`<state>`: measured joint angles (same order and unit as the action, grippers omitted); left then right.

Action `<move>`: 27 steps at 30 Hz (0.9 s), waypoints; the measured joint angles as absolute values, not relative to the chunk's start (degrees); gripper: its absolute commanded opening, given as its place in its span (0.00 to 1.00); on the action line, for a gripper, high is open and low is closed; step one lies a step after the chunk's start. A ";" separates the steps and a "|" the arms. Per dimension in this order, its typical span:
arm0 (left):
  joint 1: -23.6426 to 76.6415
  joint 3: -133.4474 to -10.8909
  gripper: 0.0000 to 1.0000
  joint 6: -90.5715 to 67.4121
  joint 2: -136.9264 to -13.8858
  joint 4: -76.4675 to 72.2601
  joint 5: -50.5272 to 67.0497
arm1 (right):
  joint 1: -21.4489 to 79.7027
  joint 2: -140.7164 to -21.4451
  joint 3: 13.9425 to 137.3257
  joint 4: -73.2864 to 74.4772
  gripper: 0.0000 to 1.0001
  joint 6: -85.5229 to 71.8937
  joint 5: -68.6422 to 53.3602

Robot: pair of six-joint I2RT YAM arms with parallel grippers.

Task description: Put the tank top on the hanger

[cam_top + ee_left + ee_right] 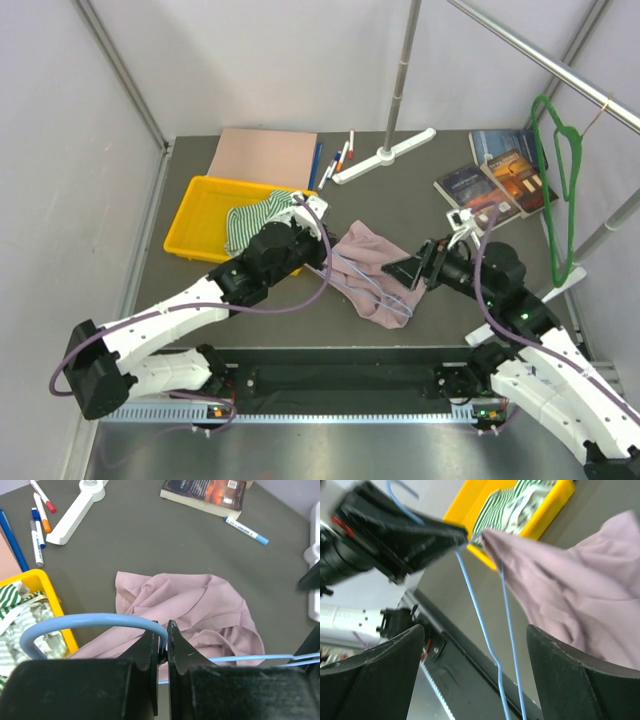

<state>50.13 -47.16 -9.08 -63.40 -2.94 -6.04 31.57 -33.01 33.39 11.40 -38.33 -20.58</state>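
the small dusty-pink fabric tank top (pixel 372 262) lies crumpled in the middle of the dark grey table (pixel 420 195), with the thin light-blue wire hanger (pixel 90 620) running over its near part. the left pincer (pixel 165 630) is clamped shut on the hanger's wire just below the curved hook, and a corner of the fabric reaches up to its tip. the right pincer (pixel 475 645) stands wide open, the wire passing close by its fingers, clear of both. bare table lies beyond the tank top toward the white stand base (pixel 385 157) and the paperback books (pixel 497 180) at the far right, and a free strip separates the garment from the black rail (pixel 340 380) along the near edge. just left of the tank top, the yellow plastic tray (pixel 195 225) holds a green-and-white striped cloth (pixel 252 222), bunched at its right end.
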 measured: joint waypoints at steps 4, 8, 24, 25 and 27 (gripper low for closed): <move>50.52 -47.16 0.00 -5.89 -62.35 -1.15 -6.74 | 31.57 -32.38 38.94 18.96 0.76 -37.60 -13.72; 50.72 -46.98 0.00 -4.10 -60.01 -0.16 -7.20 | 31.57 -36.60 38.22 23.22 0.69 -38.11 -10.17; 51.03 -44.23 0.00 -3.22 -55.24 0.84 -6.39 | 37.74 -52.38 26.68 17.10 0.59 -41.39 -10.74; 51.05 -44.23 0.00 -3.22 -55.24 0.95 -6.28 | 38.74 -53.58 26.72 16.27 0.59 -41.58 -10.52; 51.09 -44.23 0.00 -3.22 -55.24 1.32 -6.22 | 40.42 -56.23 26.81 15.18 0.60 -41.76 -10.11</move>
